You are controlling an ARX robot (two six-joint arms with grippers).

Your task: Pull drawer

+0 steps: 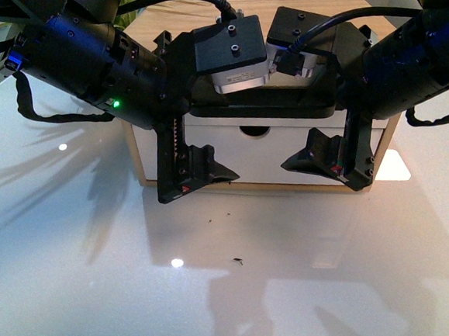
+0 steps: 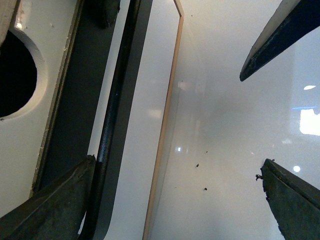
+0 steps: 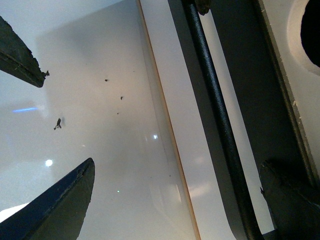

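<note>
The drawer [image 1: 259, 159] shows its white front in the wooden box, with a half-round notch [image 1: 254, 130] in the top edge. Its long black bar handle [image 2: 116, 105] [image 3: 221, 120] runs along the front in both wrist views. My left gripper [image 1: 198, 178] [image 2: 179, 160] is open. One finger [image 2: 60, 200] lies by the bar on the drawer's side and the other finger [image 2: 292, 200] hangs out over the table. My right gripper [image 1: 325, 160] [image 3: 177, 162] is open in the same way, with one finger [image 3: 290, 195] beside the bar. I cannot tell whether either finger touches the bar.
The light-wood box [image 1: 140, 163] stands on a glossy white table [image 1: 102, 287] with a few dark specks [image 1: 238, 261]. Both arms crowd the front of the box. The other arm's fingertip shows in each wrist view.
</note>
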